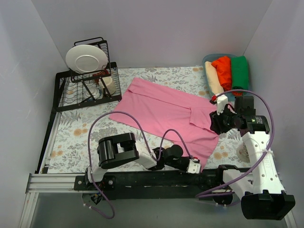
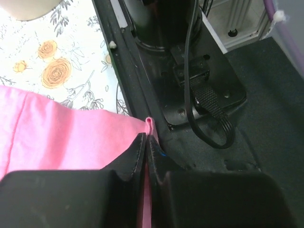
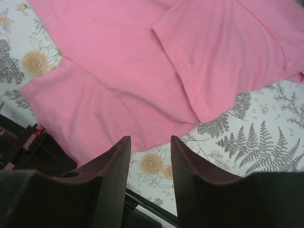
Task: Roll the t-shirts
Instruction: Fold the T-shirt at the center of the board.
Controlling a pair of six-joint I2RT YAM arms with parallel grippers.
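Observation:
A bright pink t-shirt (image 1: 161,111) lies spread flat across the flowered tablecloth, one sleeve folded over its body (image 3: 223,52). My left gripper (image 1: 198,166) sits low at the table's near edge, shut on the shirt's near hem (image 2: 150,124); pink cloth shows between its pressed fingers (image 2: 137,152). My right gripper (image 1: 217,118) hovers above the shirt's right side, open and empty (image 3: 149,138), with cloth and tablecloth showing between its fingers. Rolled cream (image 1: 213,76), red-orange (image 1: 223,71) and green (image 1: 240,71) t-shirts lie in a blue bin (image 1: 209,59) at the back right.
A black wire dish rack (image 1: 66,97) with a white plate (image 1: 85,58) stands at the back left. The black base rail (image 1: 142,179) runs along the near edge, right next to the left gripper. White walls enclose the table on three sides.

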